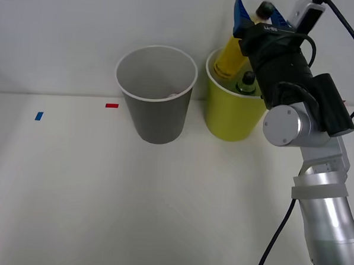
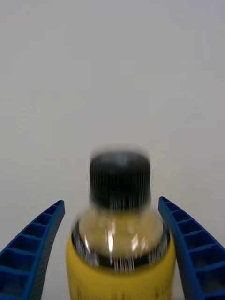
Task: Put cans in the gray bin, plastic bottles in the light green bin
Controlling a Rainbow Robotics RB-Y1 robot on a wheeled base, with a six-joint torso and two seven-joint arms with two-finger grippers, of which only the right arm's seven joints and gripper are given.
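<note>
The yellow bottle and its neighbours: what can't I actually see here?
- Yellow bottle, lower body: in the front view it shows in the light green bin's open mouth; in the right wrist view it is cut off by the picture's edge.
- Green bottle: front view, mostly covered by the right arm and the bin's rim.
- Gray bin, floor: front view, hidden by its own front wall.

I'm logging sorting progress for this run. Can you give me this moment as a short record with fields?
gray bin: round dark gray bucket with white rim, standing left of the lime one
light green bin: round yellow-green bucket
green bottle: black-capped green plastic bottle, inside the light green bin
yellow bottle: black-capped yellow plastic bottle, tilted, lower end inside the light green bin's rim
right gripper: blue ribbed fingers on either side of the yellow bottle's neck, apart from it
table marks: red and blue tape pieces
</note>
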